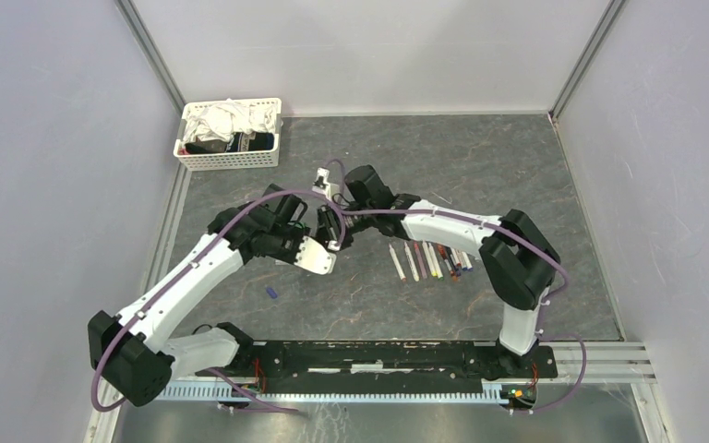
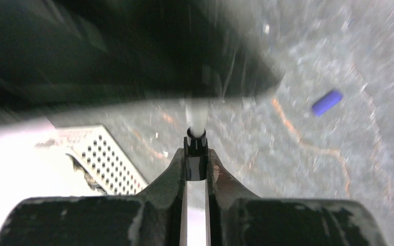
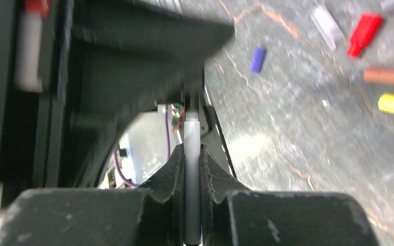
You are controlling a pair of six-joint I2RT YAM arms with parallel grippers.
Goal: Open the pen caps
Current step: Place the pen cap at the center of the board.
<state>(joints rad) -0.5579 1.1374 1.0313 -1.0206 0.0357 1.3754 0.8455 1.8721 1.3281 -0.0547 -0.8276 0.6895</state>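
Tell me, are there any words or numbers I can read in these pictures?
None can be read.
Pens lying in a row: any print on them is too small to read.
Dark item in the basket: pale marks, too small and blurred to read.

This is a robotics lab test cell. Plain pale grey panel walls [image 1: 55, 138] set in slim aluminium frame posts [image 1: 152, 53] box in a dark grey stone-patterned counter [image 1: 480, 157]. Two white-and-black jointed robot arms [image 1: 194, 274] are bolted to a black mounting rail [image 1: 378, 355] along the counter's near edge.
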